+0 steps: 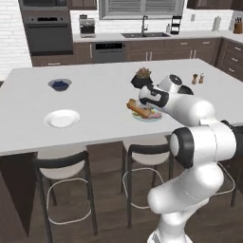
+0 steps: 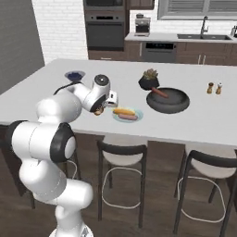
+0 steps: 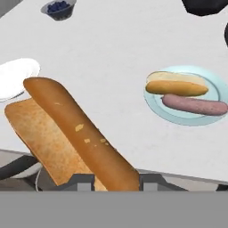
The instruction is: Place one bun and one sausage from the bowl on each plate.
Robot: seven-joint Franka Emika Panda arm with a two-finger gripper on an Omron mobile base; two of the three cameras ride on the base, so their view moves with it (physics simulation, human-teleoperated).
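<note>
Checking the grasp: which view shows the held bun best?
Hand view: the bun is close and unobstructed, its near end between the gripper fingers. Left base view shows it small beside the wrist; right base view shows a sliver.

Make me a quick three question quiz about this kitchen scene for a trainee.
1. True or false: the gripper is shut on a bun.
2. What lies on the blue-green plate? A) nothing B) a bun and a sausage C) berries
3. Fill in: the white plate holds ____.

Key: 1 true. 2 B. 3 nothing.
</note>
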